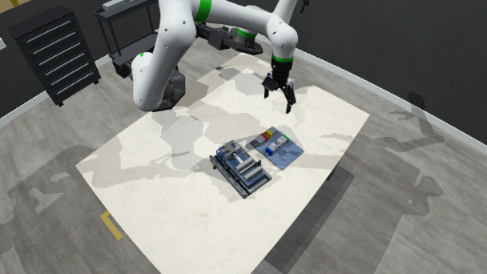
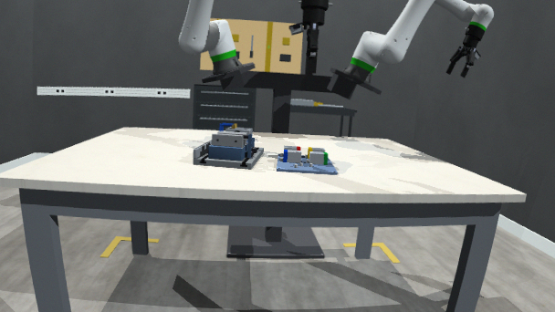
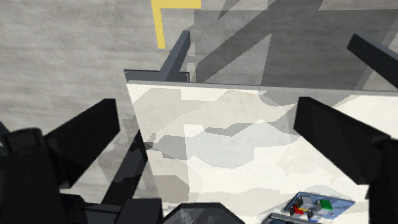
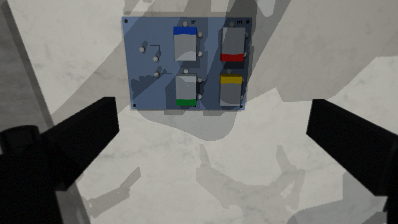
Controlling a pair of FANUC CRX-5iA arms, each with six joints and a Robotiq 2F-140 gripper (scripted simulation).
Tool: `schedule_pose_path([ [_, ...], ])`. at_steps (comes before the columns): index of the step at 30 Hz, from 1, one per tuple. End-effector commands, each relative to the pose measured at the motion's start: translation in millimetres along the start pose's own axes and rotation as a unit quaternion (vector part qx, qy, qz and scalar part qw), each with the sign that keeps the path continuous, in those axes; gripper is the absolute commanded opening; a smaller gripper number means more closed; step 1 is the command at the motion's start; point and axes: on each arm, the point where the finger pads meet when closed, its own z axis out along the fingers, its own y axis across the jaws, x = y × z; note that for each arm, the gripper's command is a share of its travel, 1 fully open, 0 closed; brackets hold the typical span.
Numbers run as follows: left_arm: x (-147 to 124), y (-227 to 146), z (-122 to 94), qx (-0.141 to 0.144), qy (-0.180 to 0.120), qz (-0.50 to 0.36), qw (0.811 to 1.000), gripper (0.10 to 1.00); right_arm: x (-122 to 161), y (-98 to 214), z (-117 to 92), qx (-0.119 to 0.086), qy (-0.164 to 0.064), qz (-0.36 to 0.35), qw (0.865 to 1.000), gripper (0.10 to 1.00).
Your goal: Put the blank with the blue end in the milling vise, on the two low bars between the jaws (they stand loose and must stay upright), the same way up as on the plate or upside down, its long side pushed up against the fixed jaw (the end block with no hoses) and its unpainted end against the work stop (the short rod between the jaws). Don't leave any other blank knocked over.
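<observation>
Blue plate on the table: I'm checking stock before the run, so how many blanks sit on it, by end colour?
Blue-ended blank: 1
Red-ended blank: 1
Yellow-ended blank: 1
Green-ended blank: 1
Total: 4

Matt metal-looking vise (image 1: 241, 168) (image 2: 228, 148); (faintly marbled) smooth tabletop (image 1: 192, 224) (image 2: 137, 175) (image 3: 225, 180) (image 4: 270, 165).

Workshop, machining kind, by its furnishings.
Seen along dark grey walls: a black metal drawer cabinet with long pale handles (image 1: 60, 56) (image 2: 224, 101), a tan tool panel (image 2: 257, 46), a dark metal shelf cart (image 1: 98, 14) (image 2: 324, 109); on the grey plank-look floor, yellow corner markings (image 1: 110, 226) (image 2: 109, 247) (image 3: 159, 25).
</observation>
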Motion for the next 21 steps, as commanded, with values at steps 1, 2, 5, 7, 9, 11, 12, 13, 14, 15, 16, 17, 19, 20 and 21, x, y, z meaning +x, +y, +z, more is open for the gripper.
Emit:
schedule_pose_path([
  [1,0.2,0.1,-1.0,0.000,0.001,0.000,1.000,1.000,-0.7,-0.1,-1.1,0.001,-0.001,0.000,1.000,1.000],
  [2,0.2,0.1,-1.0,0.000,0.001,0.000,1.000,1.000,-0.7,0.0,-1.1,0.001,-0.001,0.000,1.000,1.000],
  [5,0.2,0.1,-1.0,0.000,0.001,0.000,1.000,1.000,-0.9,0.4,-1.1,0.001,-0.001,0.000,1.000,1.000],
  [7,0.2,0.1,-1.0,0.000,0.001,0.000,1.000,1.000,-1.1,0.7,-1.1,0.001,-0.001,0.000,1.000,1.000],
  [9,0.2,0.1,-1.0,0.000,0.001,0.000,1.000,1.000,-1.2,1.0,-1.1,0.001,-0.001,0.000,1.000,1.000],
  [11,0.2,0.1,-1.0,0.000,0.001,0.000,1.000,1.000,-1.2,1.0,-1.1,0.001,-0.001,0.000,1.000,1.000],
  [12,0.2,0.1,-1.0,0.000,0.001,0.000,1.000,1.000,-1.3,1.2,-1.1,0.001,-0.001,-0.008,1.000,1.000],
  [13,0.2,0.1,-1.0,0.000,0.001,0.000,1.000,1.000,-1.5,1.4,-1.1,0.001,-0.001,-0.015,1.000,1.000],
  [14,0.2,0.1,-1.0,0.000,0.001,0.000,1.000,1.000,-1.6,1.7,-1.1,0.001,-0.001,-0.023,1.000,1.000],
  [15,0.2,0.1,-1.0,0.000,0.001,0.000,1.000,1.000,-1.7,1.9,-1.1,0.001,-0.001,-0.031,1.000,1.000],
  [16,0.2,0.1,-1.0,0.000,0.001,0.000,1.000,1.000,-1.8,2.1,-1.1,0.001,-0.001,-0.038,0.999,1.000],
  [17,0.2,0.1,-1.0,0.000,0.001,0.000,1.000,1.000,-1.9,2.4,-1.1,0.001,-0.001,-0.046,0.999,1.000],
  [19,0.2,0.1,-1.0,0.000,0.001,0.000,1.000,1.000,-2.2,2.8,-1.1,0.001,-0.001,-0.061,0.998,1.000],
  [20,0.2,0.1,-1.0,0.000,0.001,0.000,1.000,1.000,-2.3,3.1,-1.1,0.001,-0.001,-0.069,0.998,1.000],
  [21,0.2,0.1,-1.0,0.000,0.001,0.000,1.000,1.000,-2.4,3.3,-1.1,0.001,-0.001,-0.077,0.997,1.000],
])
